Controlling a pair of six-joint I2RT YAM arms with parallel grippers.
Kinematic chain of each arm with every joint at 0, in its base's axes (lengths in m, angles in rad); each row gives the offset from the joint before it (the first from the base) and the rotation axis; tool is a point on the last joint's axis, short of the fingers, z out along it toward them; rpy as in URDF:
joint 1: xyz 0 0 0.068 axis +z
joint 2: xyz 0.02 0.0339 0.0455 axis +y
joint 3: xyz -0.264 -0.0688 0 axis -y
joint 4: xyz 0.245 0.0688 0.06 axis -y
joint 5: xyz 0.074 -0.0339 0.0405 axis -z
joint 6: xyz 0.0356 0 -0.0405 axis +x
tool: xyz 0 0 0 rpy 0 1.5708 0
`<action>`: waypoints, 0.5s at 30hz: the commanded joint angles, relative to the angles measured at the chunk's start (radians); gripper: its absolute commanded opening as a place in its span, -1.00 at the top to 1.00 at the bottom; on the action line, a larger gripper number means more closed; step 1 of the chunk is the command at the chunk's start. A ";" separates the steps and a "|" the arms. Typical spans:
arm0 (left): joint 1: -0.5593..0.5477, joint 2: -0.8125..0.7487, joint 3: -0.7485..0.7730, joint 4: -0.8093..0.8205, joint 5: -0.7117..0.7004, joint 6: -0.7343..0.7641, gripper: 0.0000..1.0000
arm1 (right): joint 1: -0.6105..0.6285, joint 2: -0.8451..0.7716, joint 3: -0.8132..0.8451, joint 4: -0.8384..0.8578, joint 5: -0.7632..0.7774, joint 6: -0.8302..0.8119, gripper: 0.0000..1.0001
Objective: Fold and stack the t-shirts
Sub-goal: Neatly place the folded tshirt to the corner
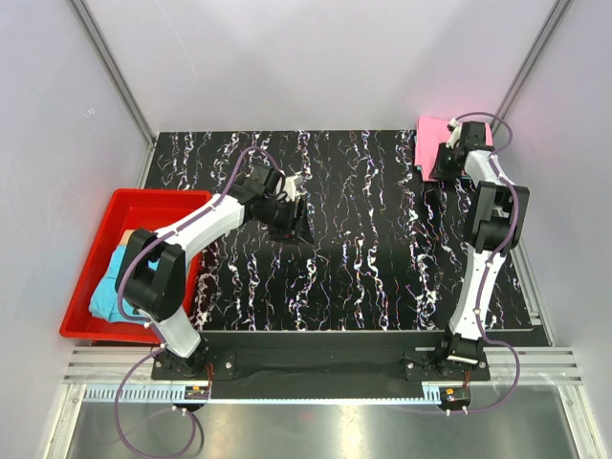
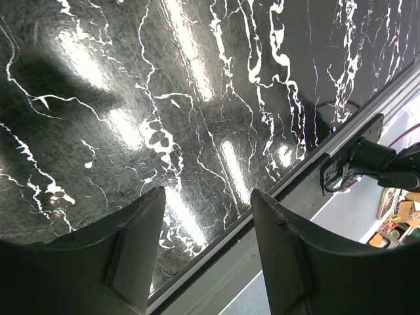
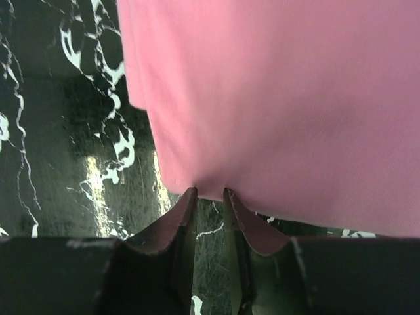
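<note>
Pink t-shirt (image 3: pixel 282 98) | step: grasp, right gripper (image 3: pixel 209 191) pinching hem at fingertips | left gripper (image 2: pixel 207 197) spread, empty | next: likely release, grip thin

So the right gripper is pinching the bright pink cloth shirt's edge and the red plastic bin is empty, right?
No: the red plastic bin holds teal cloth, as the top view shows. The right gripper does pinch the bright pink cloth shirt.
</note>
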 commanded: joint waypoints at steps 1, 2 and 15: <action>-0.010 -0.019 -0.004 0.035 0.013 -0.009 -0.20 | 0.005 -0.065 -0.051 0.008 0.007 0.006 0.43; -0.012 -0.015 -0.004 0.032 0.013 -0.009 -0.21 | 0.007 -0.066 -0.050 0.007 0.005 0.006 0.43; -0.004 -0.196 0.208 0.086 -0.131 0.007 -0.22 | 0.014 -0.301 0.130 -0.223 -0.024 0.182 -0.57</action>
